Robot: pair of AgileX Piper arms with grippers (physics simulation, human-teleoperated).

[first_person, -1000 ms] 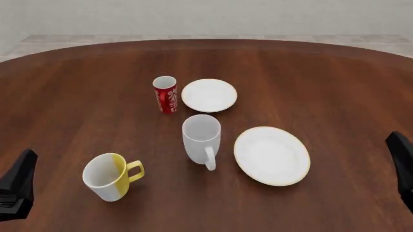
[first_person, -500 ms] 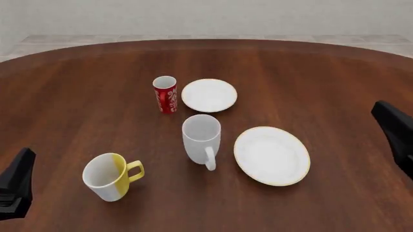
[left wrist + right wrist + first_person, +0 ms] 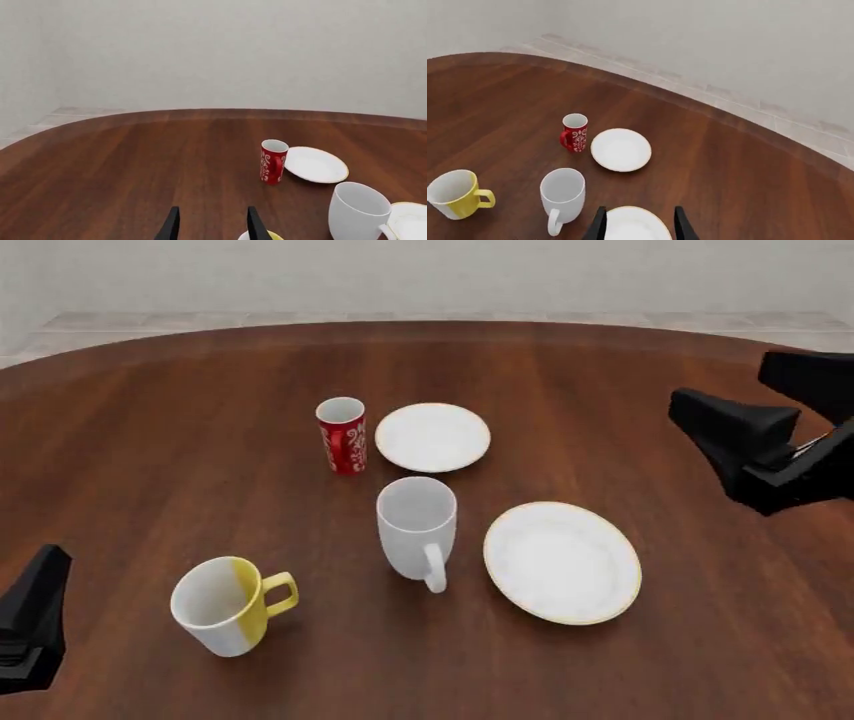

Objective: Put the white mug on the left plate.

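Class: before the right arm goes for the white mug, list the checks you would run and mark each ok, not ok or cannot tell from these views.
1. White mug upright on the table, handle toward the arms: ok.
2. Small plate bare, nothing on it: ok.
3. Right tool open, fingers apart: ok.
4. Right tool near the mug: not ok; it hangs off to the right, beyond the large plate.
5. Red cup stands close beside the small plate: a risk when placing, not ok.
6. Left tool open and low at the near left, out of the way: ok.
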